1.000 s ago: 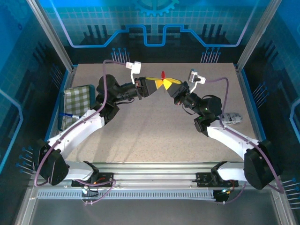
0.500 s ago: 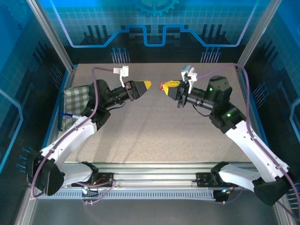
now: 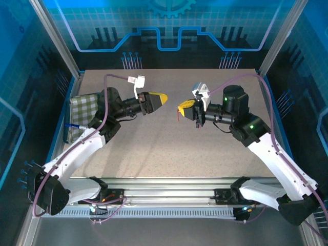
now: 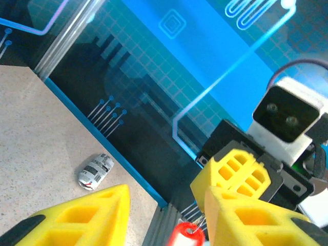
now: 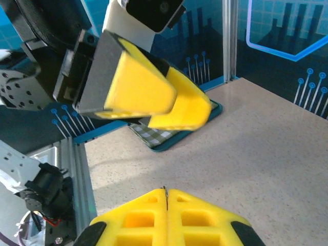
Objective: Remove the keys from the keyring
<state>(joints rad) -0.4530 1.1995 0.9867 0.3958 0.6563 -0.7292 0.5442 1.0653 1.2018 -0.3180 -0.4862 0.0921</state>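
Top view: two robot arms are facing each other above a speckled beige table (image 3: 169, 154), tips near but apart. The left gripper (image 3: 161, 97), yellow-fingered, is hovering at 11 o'clock of table centre. Its wrist view is showing its fingers (image 4: 82, 218) spread w/ nothing between them. The right gripper (image 3: 183, 107) is sitting at 4 o'clock of it, clenched on a thin grey metal sliver (image 5: 165, 193), prob. the keyring wire. A small red plastic tag (image 3: 178, 116) is dangling at 7 o'clock of those tips. The tiny grey metal keys are too small to make out, prob. hanging by the tag. A green-checked cloth (image 3: 84, 108) is lying at 9 o'clock.

Step in hand, as judged: left is lining up to pinch a key. To do it well, right should be holding the ring dead steady. Left should be coming in low towards the tag and closing on the key head only, not ring or tag. Then it should be sliding the key along the wire to the split, no yanking.
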